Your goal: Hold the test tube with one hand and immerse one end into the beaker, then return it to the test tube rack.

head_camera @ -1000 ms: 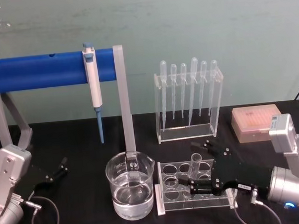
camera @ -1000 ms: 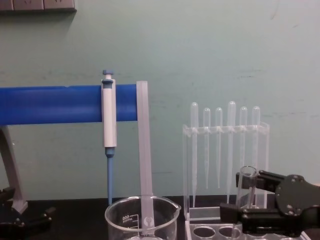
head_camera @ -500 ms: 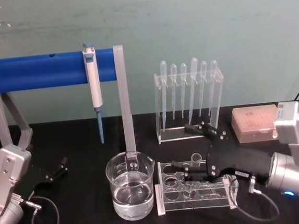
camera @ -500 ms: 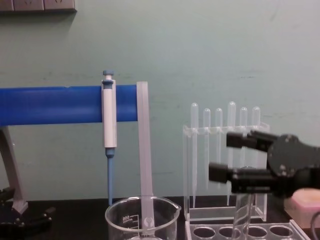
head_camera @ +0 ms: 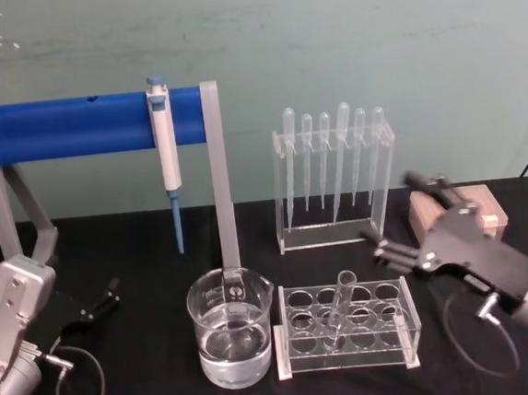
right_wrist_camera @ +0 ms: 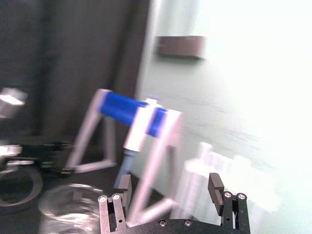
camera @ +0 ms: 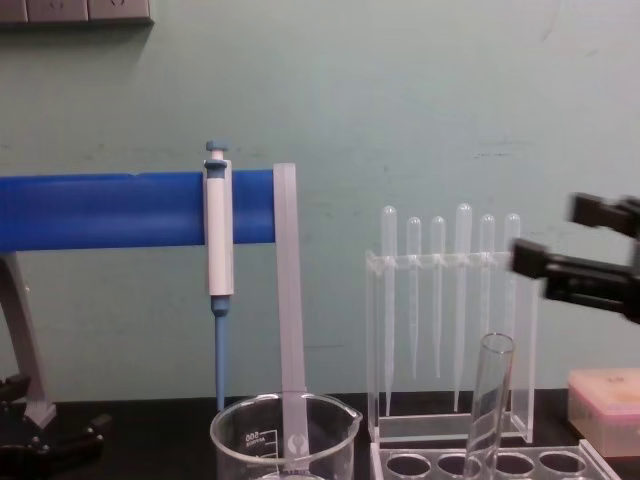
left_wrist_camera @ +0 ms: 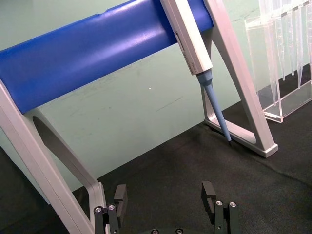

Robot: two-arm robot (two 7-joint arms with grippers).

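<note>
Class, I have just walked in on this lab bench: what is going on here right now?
The test tube leans in the clear rack, beside the beaker of clear liquid. The right gripper hangs open above and right of the rack, holding nothing. The left gripper hangs open above the table at the left. Nothing is dipped in the beaker.

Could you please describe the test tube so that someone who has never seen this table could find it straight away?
Start at the water-filled beaker near the table's front edge; directly to its right stands a low clear rack with round holes. The test tube leans in one of its middle holes, open rim up. It is the rack's one tube, wider than the thin bulb-topped droppers in the tall stand behind.
</note>
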